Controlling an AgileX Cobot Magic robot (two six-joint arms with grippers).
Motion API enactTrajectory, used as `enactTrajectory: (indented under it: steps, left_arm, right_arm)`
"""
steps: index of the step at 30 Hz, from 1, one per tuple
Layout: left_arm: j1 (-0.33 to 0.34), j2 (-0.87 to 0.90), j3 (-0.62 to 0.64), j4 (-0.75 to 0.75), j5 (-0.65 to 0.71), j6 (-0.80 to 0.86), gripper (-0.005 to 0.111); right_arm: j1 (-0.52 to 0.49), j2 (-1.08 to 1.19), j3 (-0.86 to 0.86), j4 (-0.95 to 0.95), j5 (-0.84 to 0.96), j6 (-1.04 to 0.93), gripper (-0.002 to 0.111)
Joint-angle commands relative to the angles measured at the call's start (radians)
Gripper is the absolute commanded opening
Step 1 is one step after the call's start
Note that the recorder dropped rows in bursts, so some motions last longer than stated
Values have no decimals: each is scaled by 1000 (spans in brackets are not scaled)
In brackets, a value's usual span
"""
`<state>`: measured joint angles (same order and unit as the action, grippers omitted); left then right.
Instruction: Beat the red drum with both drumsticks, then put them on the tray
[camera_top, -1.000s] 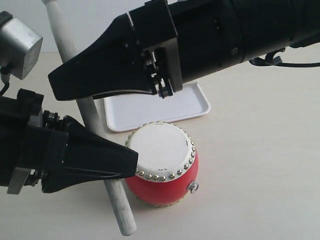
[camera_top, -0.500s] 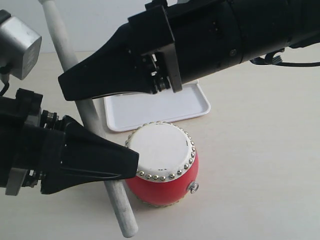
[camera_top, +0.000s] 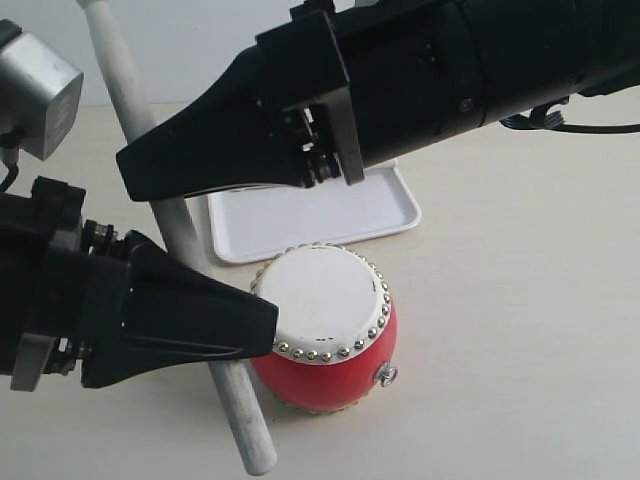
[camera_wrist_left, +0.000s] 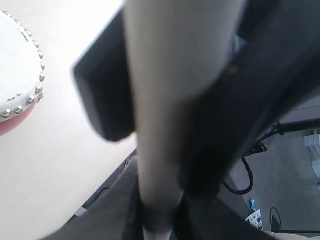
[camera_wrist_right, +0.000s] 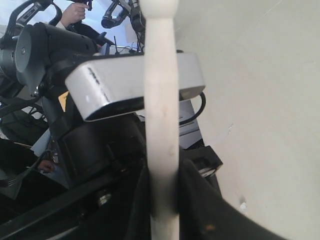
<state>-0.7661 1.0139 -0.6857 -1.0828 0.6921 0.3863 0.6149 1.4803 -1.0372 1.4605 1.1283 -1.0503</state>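
- Now, to pass the stick over, let go with the left gripper and keep hold with the right, without the arms clashing.
- The left gripper (camera_top: 268, 325) is clamped on a stick (camera_wrist_left: 160, 125); the right gripper (camera_top: 128, 172) is clamped on the same stick (camera_wrist_right: 161, 125), higher up.
- The drum stands just beside the tray (camera_top: 300, 215).

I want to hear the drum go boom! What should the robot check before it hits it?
1. Left gripper shut on a drumstick: ok.
2. Right gripper shut on a drumstick: ok.
3. Red drum upright, drumhead bare: ok.
4. A stick tip over the drumhead: not ok, none in sight.
5. Tray bare for later: cannot tell, the right arm hides part.
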Motion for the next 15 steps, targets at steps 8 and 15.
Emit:
enactTrajectory:
  steps: [8,15]
  left_arm:
    - [-1,-2,-4,-5,-19,-16,76]
    - [-1,-27,-4,9,-17,-24,76]
  right_arm:
    - [1,-2,4,21,8,-3,0]
    - [1,-16,4,21,-93,-1,0]
